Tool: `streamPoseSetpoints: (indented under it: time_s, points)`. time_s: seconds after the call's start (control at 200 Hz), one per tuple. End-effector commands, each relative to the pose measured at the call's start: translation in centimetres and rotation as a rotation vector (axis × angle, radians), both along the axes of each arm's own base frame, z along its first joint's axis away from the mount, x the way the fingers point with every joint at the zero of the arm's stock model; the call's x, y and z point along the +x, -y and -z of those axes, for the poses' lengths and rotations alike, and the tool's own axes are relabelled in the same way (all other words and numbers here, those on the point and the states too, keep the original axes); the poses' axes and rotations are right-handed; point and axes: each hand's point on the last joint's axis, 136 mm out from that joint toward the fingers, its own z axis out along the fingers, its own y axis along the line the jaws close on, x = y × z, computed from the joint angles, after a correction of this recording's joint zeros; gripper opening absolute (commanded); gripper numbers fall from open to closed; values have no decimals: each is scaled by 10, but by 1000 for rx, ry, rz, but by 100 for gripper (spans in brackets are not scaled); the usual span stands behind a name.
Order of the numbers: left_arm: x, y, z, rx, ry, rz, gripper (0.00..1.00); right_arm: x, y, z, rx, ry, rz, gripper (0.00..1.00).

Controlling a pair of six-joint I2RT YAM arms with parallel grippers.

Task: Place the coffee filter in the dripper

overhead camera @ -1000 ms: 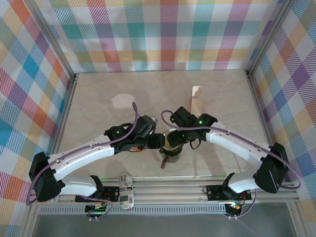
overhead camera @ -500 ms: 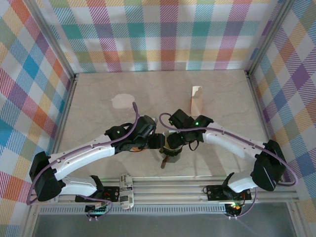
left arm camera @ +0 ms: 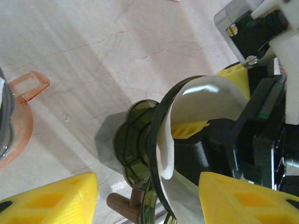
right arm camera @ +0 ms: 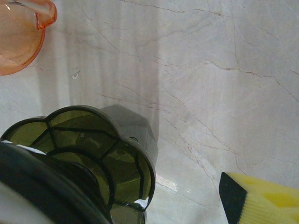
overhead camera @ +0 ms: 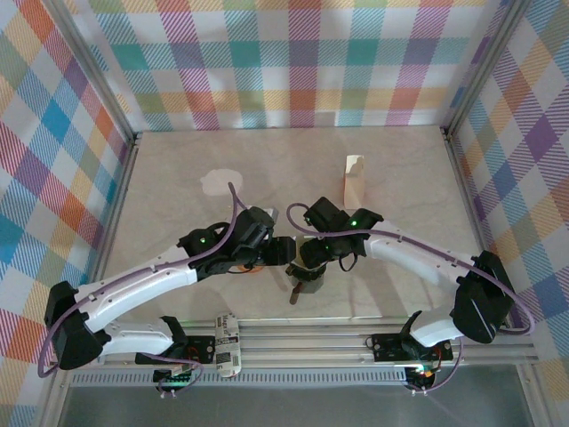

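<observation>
The dark green translucent dripper (overhead camera: 308, 272) stands on the table near the front, its wooden handle (overhead camera: 297, 293) pointing toward me. The white coffee filter (left arm camera: 205, 93) lies inside it, against the rim. My left gripper (left arm camera: 147, 198) is open; its yellow fingers (left arm camera: 51, 200) stand on either side of the dripper's rim (left arm camera: 156, 140) without touching it. My right gripper (overhead camera: 316, 253) hangs over the dripper from the right, open. One of its yellow fingers (left arm camera: 191, 129) reaches into the filter, and another finger (right arm camera: 261, 198) stands clear of the dripper's outer wall (right arm camera: 98, 149).
An orange translucent vessel (left arm camera: 16, 116) sits just left of the dripper, partly under my left arm. A tan paper pack (overhead camera: 354, 178) stands upright behind, at centre right. A pale patch (overhead camera: 219, 182) marks the table at back left. Plaid walls enclose three sides.
My left gripper's jaws have opened wider and the left arm has drawn back slightly to the left. The right arm and the dripper have stayed put over the last half second.
</observation>
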Motion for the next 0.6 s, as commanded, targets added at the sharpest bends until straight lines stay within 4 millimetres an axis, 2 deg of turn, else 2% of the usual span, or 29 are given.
streamPoseSetpoints:
  time_s: [0.0, 0.155, 0.295, 0.415, 0.595]
  points:
    - [3, 2, -1, -13, 20, -14, 58, -5, 7, 17, -41, -38, 15, 79]
    - [2, 4, 10, 16, -6, -5, 44, -5, 7, 16, -39, -37, 14, 79]
    - [0, 2, 21, 43, -29, -8, 42, -6, 6, 14, -33, -38, 14, 79]
    - [-1, 1, 28, 58, -47, -10, 33, -6, 6, 12, -24, -36, 17, 79]
    - [-1, 4, 24, 39, -46, -8, 34, -2, -2, -5, 21, -13, 12, 79]
